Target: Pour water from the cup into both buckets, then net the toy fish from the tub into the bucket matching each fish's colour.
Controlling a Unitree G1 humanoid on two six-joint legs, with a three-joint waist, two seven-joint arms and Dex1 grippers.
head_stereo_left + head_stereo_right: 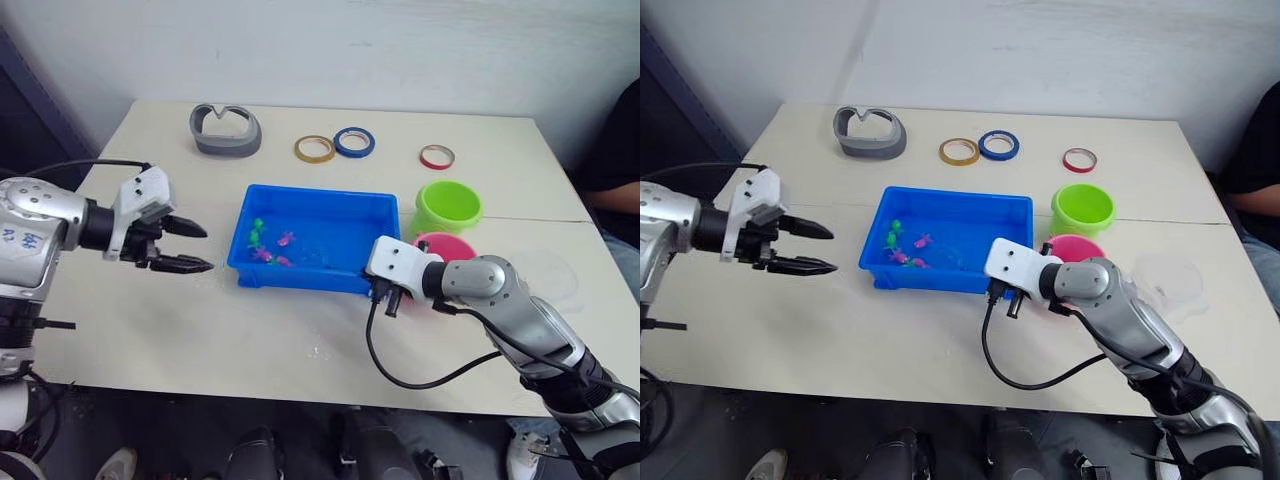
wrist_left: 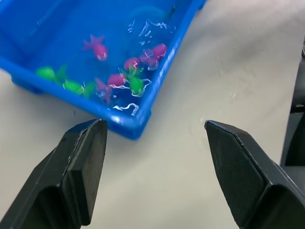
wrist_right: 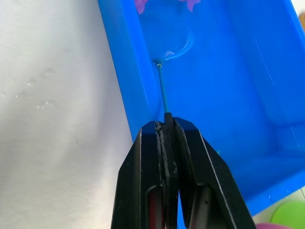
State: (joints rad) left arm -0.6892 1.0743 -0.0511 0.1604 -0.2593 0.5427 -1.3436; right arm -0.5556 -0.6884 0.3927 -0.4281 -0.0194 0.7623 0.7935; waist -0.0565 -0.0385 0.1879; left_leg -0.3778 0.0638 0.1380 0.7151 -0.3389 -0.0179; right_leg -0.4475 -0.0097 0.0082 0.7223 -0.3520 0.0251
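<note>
The blue tub (image 1: 350, 232) sits mid-table with water in it. Several green and pink toy fish (image 1: 268, 246) cluster in its left half, also seen as fish (image 2: 136, 85) in the left wrist view. My right gripper (image 3: 167, 126) hangs over the tub's front right rim, shut on the net's thin handle (image 3: 162, 90). The net's light-blue hoop (image 3: 175, 44) is down in the water. My left gripper (image 1: 190, 247) is open, left of the tub and apart from it. The green bucket (image 1: 447, 205) and pink bucket (image 1: 450, 246) stand right of the tub. The clear cup (image 1: 1168, 282) stands further right.
At the back lie a yellow tape ring (image 1: 314, 149), a blue tape ring (image 1: 354, 142), a red tape ring (image 1: 436, 157) and a grey curved object (image 1: 226, 130). A person (image 1: 615, 150) sits at the right edge. Small water drops (image 3: 40, 98) spot the table in front of the tub.
</note>
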